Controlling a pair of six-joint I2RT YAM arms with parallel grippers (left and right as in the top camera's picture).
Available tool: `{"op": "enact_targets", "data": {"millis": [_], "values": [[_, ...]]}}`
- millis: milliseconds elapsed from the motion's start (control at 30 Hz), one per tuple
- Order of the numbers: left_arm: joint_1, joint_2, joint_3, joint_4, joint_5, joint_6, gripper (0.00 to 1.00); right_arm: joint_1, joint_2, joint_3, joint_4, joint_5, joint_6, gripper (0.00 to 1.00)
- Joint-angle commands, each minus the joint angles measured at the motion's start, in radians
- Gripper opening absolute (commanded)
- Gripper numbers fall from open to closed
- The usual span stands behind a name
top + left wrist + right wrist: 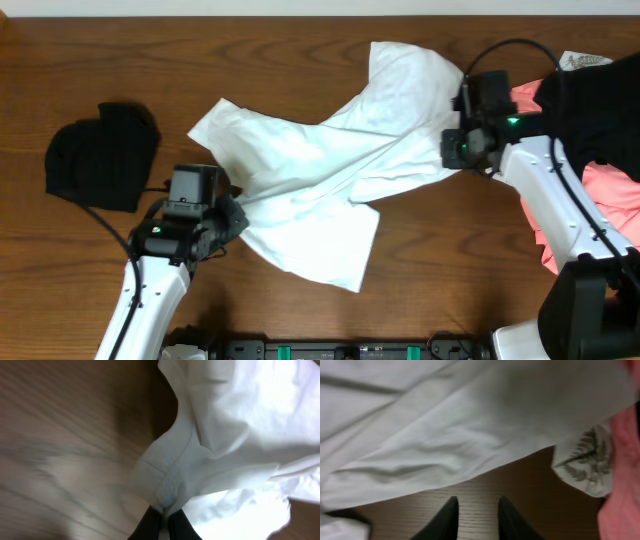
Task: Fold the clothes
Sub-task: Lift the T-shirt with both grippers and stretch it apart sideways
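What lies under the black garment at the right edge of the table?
A coral-pink garment sticks out from beneath the black garment; how far it extends underneath is covered.

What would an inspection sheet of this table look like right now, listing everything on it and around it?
Surface: brown wooden table.
Job's things: white T-shirt crumpled across the middle; black garment at the left; coral-pink garment at the right edge, with a second black garment lying on it.
Clutter: white leaf-patterned cloth by the coral-pink garment.
Grippers: left gripper pinched shut on the T-shirt's edge; right gripper open over bare wood beside the shirt, holding nothing.
Cables: black cable looping over the right arm; second cable by the left arm.
Surroundings: dark equipment bar along the near edge.
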Motion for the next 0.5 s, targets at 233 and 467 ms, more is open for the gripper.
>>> {"op": "enact_targets", "data": {"millis": [233, 467], "values": [[0.125, -0.006, -0.001, 0.001, -0.074, 0.046, 0.06, -0.126, 0.071, 0.008, 0.016, 0.002, 0.011, 0.38], [0.135, -0.005, -0.001, 0.002, -0.096, 0.078, 0.06, -0.160, 0.177, 0.008, 0.044, -0.002, 0.011, 0.49]]}}
